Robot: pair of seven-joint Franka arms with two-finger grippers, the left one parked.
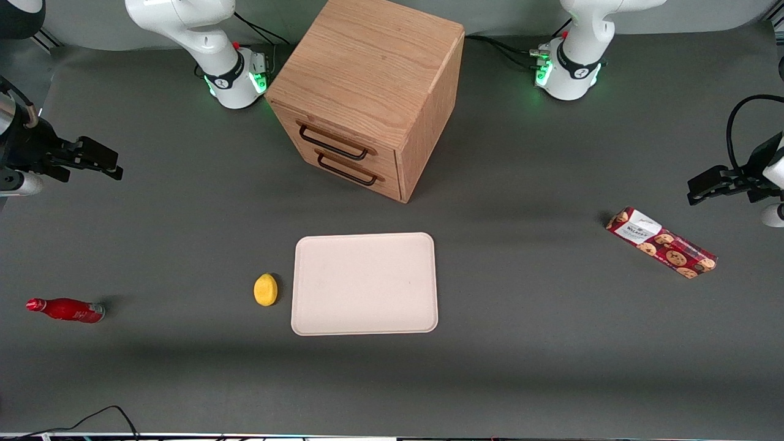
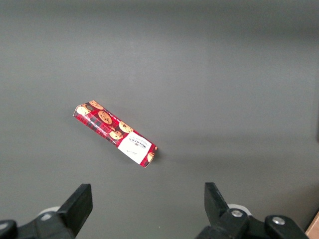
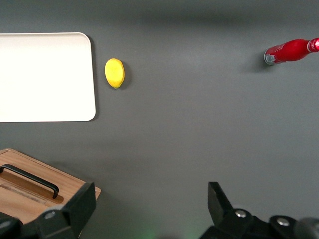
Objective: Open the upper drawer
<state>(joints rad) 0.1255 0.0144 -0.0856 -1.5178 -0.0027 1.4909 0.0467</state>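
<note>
A dark grey table (image 1: 184,233) carries everything, with wide bare stretches between the objects. The oak cabinet (image 1: 367,67) stands between the two arm bases, turned at an angle; its upper drawer (image 1: 334,142) sits shut and flush, the dark bar handle just above the lower drawer (image 1: 349,170). The gripper (image 1: 101,160) hangs at the working arm's end of the table, well apart from the cabinet, fingers spread and holding nothing. Nearer the front camera lies a pale tray (image 1: 365,283) (rounded corners), a lemon (image 1: 265,289) just beside its edge. A red bottle (image 1: 66,309) lies toward the working arm's end, a biscuit packet (image 1: 661,242) toward the parked arm's.
</note>
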